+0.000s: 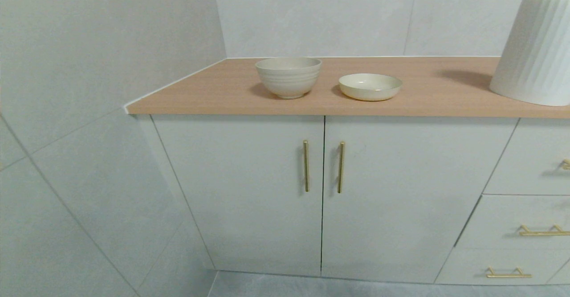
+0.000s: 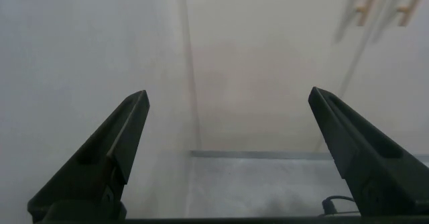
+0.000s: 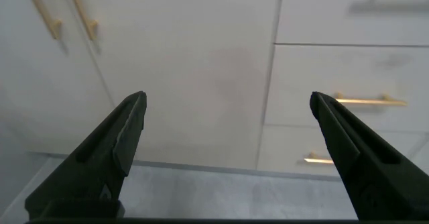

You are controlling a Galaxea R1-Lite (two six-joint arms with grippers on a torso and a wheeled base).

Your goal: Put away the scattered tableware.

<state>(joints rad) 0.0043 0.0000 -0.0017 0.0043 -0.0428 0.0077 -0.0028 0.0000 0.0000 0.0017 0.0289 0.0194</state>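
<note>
Ribbed bowl [image 1: 288, 76] and shallow dish [image 1: 370, 86] stand side by side on the worktop [image 1: 209, 93], above a shut cabinet [image 1: 240, 190]. A white ribbed shade [image 1: 534, 52], perhaps a lamp's, stands further right. Left gripper [image 2: 228, 95] and right gripper [image 3: 226, 97]: jaws apart.

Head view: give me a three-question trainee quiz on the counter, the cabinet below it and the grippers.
1. True or false: the ribbed bowl stands on the countertop, apart from the shallow dish.
2. The cabinet doors under them are: A open, B shut, C removed.
3. Fill in: the left gripper and the right gripper are both ____.
Key: 1 true; 2 B; 3 open.
</note>
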